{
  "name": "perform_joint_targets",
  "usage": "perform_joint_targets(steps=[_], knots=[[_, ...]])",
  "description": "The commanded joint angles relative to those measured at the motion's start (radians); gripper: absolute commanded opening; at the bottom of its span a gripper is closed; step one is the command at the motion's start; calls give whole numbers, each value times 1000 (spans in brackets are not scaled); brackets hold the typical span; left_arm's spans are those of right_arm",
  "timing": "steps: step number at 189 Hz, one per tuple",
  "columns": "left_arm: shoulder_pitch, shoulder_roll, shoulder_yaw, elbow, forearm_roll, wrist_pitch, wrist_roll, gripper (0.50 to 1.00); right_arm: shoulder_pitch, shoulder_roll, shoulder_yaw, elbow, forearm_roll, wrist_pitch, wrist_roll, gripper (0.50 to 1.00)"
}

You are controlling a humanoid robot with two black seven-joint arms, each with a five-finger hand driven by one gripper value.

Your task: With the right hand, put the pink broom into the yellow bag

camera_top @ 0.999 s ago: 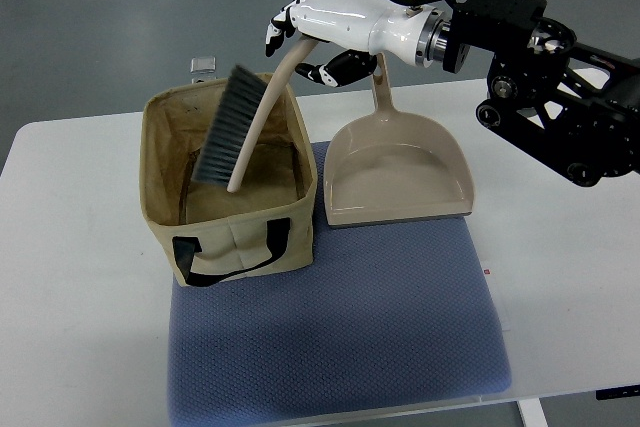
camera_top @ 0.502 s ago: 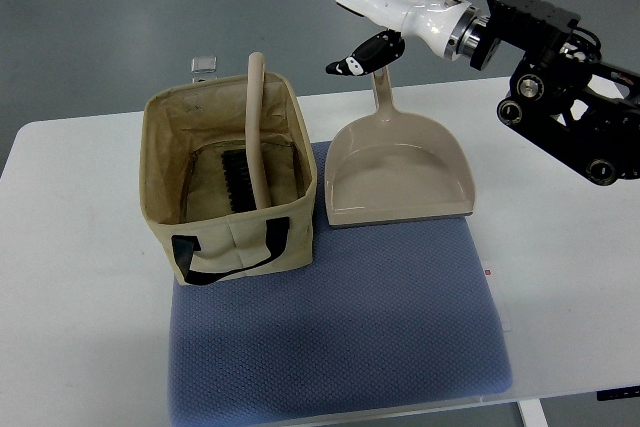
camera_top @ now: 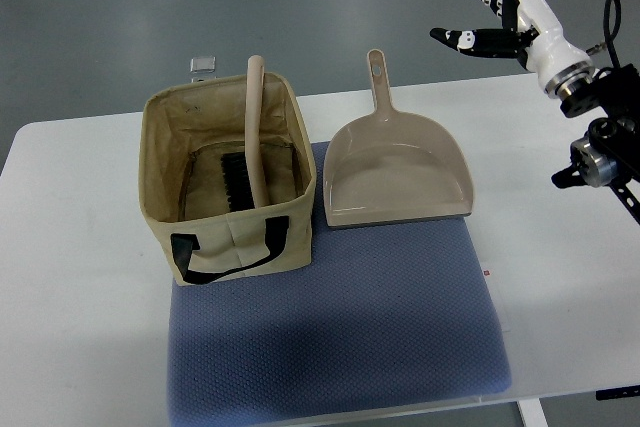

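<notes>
One broom stands in the yellow bag at left of frame, bristles on the floor, handle poking above the rim; a lean could tip it out. Just right, a dustpan lies on the blue mat, touching nothing. Upper right, the right hand hangs spread and empty.
</notes>
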Motion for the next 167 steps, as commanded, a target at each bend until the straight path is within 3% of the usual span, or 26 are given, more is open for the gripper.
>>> perform_joint_targets(steps=[1,42,69,95,167], knots=[[0,0,0,0,0,0,0,1000,-98,65,123,1,50,0,0,893],[0,0,0,0,0,0,0,1000,-249,191,257,4,92,12,1,913],[0,0,0,0,0,0,0,1000,-305,246,304,7,92,67,0,921],[0,0,0,0,0,0,0,1000,-341,276,320,13,92,113,1,930],[0,0,0,0,0,0,0,1000,-366,305,335,13,92,113,11,930]])
